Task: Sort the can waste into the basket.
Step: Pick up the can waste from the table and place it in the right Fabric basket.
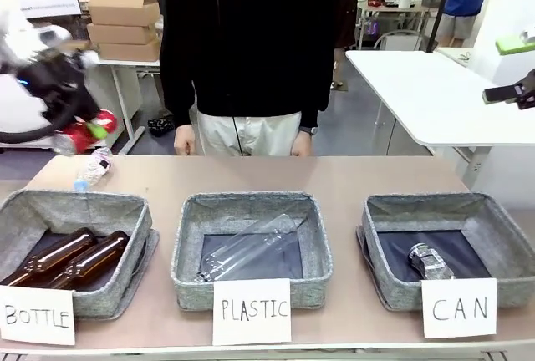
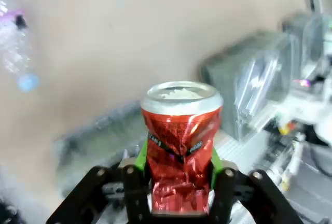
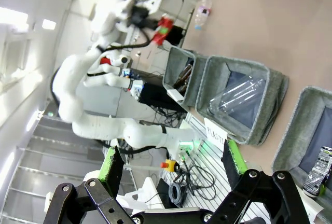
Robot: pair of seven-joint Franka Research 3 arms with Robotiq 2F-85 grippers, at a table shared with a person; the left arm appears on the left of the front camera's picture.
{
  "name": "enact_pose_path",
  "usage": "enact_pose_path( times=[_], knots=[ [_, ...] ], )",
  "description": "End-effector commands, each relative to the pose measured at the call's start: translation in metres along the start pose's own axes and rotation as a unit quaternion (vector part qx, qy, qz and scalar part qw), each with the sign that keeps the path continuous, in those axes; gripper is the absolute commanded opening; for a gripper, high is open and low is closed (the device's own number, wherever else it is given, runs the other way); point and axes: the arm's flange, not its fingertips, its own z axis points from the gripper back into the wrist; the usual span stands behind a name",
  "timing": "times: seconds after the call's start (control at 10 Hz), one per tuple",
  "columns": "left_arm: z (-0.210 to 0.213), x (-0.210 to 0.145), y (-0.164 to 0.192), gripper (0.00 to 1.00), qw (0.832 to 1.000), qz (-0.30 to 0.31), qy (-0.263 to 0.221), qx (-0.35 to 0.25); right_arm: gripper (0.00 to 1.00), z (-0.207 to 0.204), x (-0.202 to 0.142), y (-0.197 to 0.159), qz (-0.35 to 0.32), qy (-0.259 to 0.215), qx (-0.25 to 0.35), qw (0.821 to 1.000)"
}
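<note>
Pinching the dented red can (image 2: 181,151) in my left tool (image 2: 179,175) high above the bench's (image 1: 334,177) left end, right tool (image 3: 171,169) spread wide, silver can (image 1: 430,261) lying in the CAN basket (image 1: 501,227).

A tan table (image 1: 334,179) carries three grey woven baskets in a row along its near edge (each fronted by a white paper sign): the "BOTTLE" basket (image 1: 125,215) near the left corner, the "PLASTIC" basket (image 1: 188,248) at the middle, the "CAN" basket (image 1: 501,219) near the right corner. A crumpled clear plastic bottle (image 1: 92,169) lies toward the far left corner.
</note>
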Motion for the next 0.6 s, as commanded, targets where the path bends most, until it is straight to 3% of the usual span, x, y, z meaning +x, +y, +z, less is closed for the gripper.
enact_pose_path(
  times=[0.0,0.1,0.2,0.3,0.4,0.5],
  knots=[
    [0.040,-0.120,-0.042,0.00,0.991,-0.007,-0.113,-0.068,1.00,0.001,0.000,0.001,0.011,0.003,0.001,1.000],
    [0.051,-0.168,-0.063,0.00,0.974,-0.028,-0.203,-0.096,1.00,0.001,0.000,0.001,0.011,0.003,0.001,1.000],
    [0.055,-0.200,-0.073,0.00,0.962,-0.049,-0.242,-0.117,1.00,0.001,0.000,0.001,0.011,0.003,0.001,1.000],
    [0.061,-0.210,-0.069,0.00,0.947,-0.025,-0.305,-0.102,1.00,0.001,0.000,0.001,0.011,0.003,0.001,1.000],
    [0.069,-0.167,-0.058,0.00,0.975,-0.025,-0.185,-0.121,1.00,0.001,0.000,0.001,0.011,0.003,0.001,1.000],
    [0.069,-0.167,-0.058,0.00,0.975,-0.025,-0.185,-0.121,1.00,0.001,0.000,0.001,0.011,0.003,0.001,1.000]
  ],
)
